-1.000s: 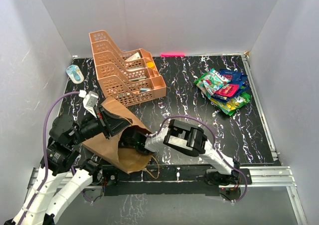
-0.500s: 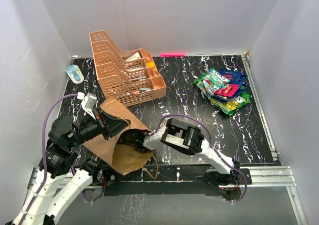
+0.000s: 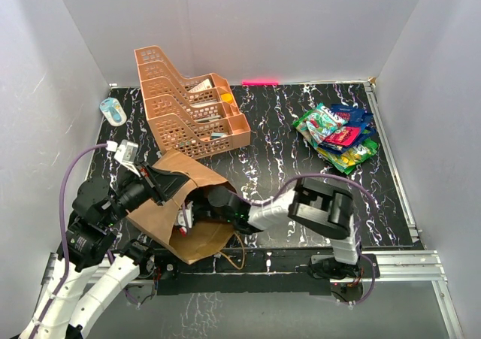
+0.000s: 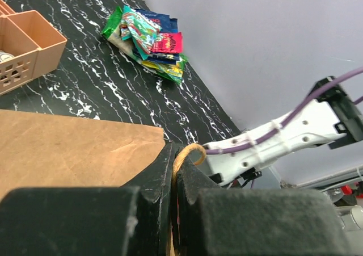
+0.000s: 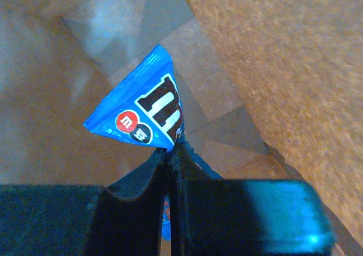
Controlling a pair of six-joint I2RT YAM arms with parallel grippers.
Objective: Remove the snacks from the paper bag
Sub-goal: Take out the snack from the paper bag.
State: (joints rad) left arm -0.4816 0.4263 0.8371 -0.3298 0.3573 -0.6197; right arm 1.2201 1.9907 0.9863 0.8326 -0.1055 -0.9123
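Location type: laboratory robot test cell. Plain white panels [image 3: 301, 23] enclose a black marbled tabletop [image 3: 278, 143] on three sides. Aluminium rails [image 3: 409, 262] (running along the near edge) carry the left arm [image 3: 90, 294] and right arm [image 3: 331, 211], both trailing purple cables [image 3: 69, 189].

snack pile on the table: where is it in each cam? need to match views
Top external: snack pile at right, above centre.
Left wrist: top, left of centre.
Right wrist: not in it; only the paper bag from inside and a blue packet.
Shared landmark: the paper bag, lower left in top external, brown sheet at lower left in left wrist, filling right wrist.
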